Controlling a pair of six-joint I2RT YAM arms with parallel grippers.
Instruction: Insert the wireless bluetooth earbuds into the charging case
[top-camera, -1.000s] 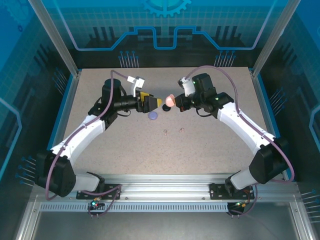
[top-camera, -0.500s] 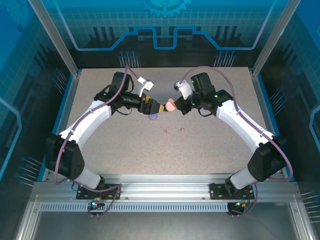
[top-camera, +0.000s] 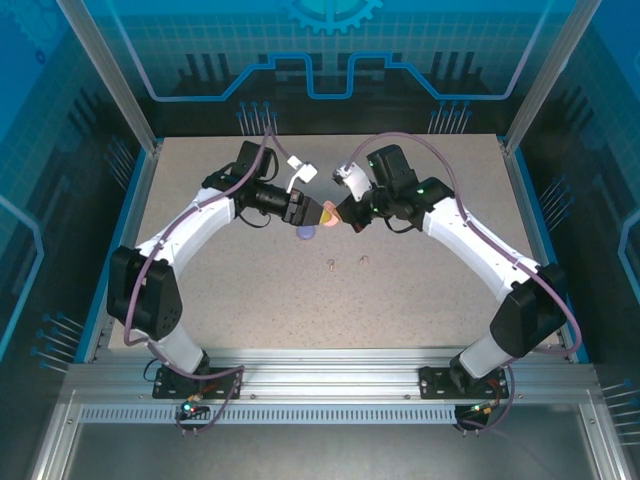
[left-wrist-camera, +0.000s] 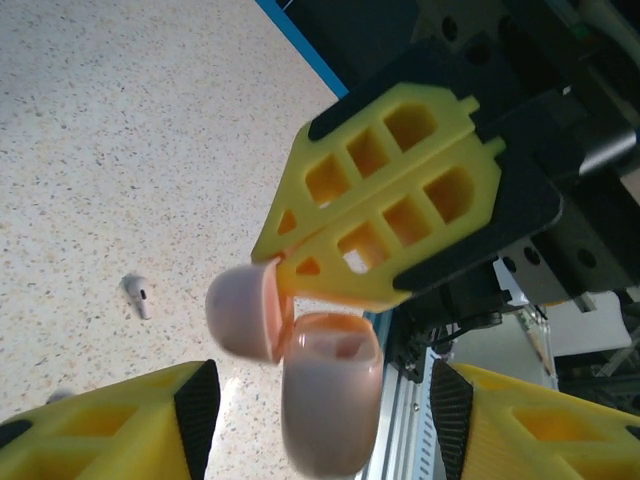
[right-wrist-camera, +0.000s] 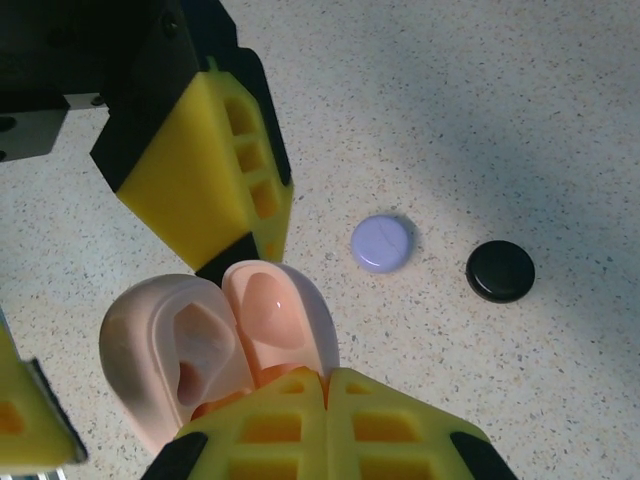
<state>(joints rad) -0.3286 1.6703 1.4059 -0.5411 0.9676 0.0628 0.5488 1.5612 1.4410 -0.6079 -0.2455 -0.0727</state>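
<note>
1. A speckled beige tabletop (top-camera: 300, 300) is lying beneath the left gripper (top-camera: 320, 213) and the right gripper (top-camera: 346, 216).
2. Blue-lit see-through wall panels (top-camera: 330, 60) are standing beyond both grippers.
3. A blue border (top-camera: 118, 240) is edging the table out to their sides.
4. An aluminium rail (top-camera: 320, 365) is running along the table's near edge.

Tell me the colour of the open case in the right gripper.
Pinkish-beige; the case shows best in right wrist view.

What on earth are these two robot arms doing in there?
The right gripper is clamped on an open pink earbud case, holding it above the table. The left gripper has its jaws apart on either side of that case, not gripping it. Two tiny earbuds lie loose on the table, as do a lilac case and a black case.
</note>
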